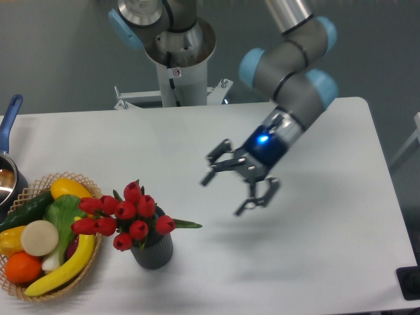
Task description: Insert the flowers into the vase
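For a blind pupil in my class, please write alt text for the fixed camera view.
Red flowers stand in a small dark vase on a white table. The open, empty claw hangs to their right, clear of them. A fruit basket touches the flowers on the left.

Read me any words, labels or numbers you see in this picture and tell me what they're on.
No text is readable.
Small red-and-white sticker on the robot base column: too blurred to read.
The hand, vase, flowers and wicker basket: no visible text.
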`<state>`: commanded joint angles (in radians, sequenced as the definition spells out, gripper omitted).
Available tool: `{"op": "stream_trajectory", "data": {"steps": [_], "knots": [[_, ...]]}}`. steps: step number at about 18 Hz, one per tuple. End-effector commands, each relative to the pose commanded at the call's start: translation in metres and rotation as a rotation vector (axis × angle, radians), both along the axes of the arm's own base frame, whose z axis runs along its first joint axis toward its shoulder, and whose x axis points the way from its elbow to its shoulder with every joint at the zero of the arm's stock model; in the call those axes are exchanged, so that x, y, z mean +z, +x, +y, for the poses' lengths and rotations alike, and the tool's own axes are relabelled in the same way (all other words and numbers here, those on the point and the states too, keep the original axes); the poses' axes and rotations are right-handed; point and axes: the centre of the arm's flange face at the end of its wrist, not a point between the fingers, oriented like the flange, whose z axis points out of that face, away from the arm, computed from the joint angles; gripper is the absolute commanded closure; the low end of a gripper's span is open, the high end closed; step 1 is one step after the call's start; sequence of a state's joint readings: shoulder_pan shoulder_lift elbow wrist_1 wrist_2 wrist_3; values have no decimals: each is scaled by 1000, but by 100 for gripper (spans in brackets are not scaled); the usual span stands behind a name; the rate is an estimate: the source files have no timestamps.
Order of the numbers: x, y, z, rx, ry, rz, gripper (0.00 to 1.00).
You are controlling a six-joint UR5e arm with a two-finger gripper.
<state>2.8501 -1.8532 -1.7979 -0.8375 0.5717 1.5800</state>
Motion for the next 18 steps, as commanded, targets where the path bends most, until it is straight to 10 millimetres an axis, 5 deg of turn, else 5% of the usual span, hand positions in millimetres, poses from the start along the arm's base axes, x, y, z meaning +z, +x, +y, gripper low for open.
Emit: {"op": "stream_trajectory", "data": {"steps": [6, 13, 18], "knots": [[40, -50, -90, 202, -193, 166, 0], [62, -56, -149, 340, -489, 277, 0], [92, -45, -183, 333, -550, 269, 0]]}}
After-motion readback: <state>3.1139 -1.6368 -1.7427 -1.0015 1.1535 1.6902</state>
